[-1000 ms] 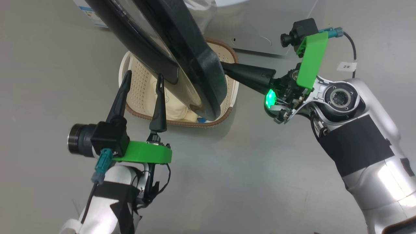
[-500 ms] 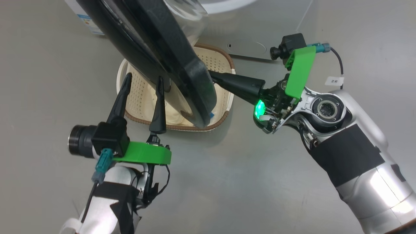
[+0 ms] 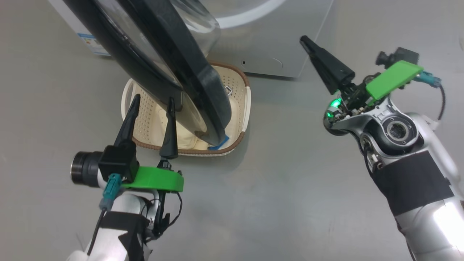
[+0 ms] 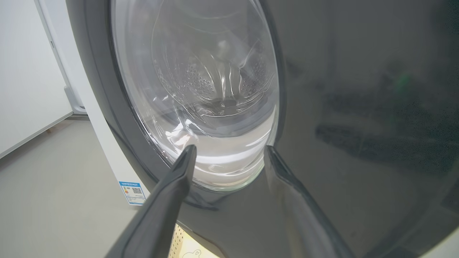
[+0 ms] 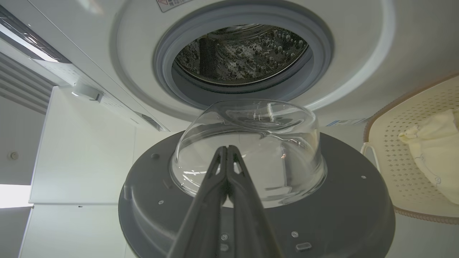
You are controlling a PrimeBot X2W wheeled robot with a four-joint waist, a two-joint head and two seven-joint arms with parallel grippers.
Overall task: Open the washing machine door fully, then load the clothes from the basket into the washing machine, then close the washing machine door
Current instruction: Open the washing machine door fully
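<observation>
Over the basket (image 3: 248,105) and its soft, light clothes (image 5: 434,154) hangs the part-open door (image 3: 203,87): stiff, glossy, probably slippery, best pushed at the black rim rather than the glass. Left end effector (image 3: 153,98) is spread near its outer face; right end effector (image 3: 303,38) is pressed together, well apart.

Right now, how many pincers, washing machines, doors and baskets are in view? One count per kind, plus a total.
Pincers: 2 (left pincer open, right pincer shut)
Washing machine: 1
Washing machine door: 1
Basket: 1
Total: 5
</observation>
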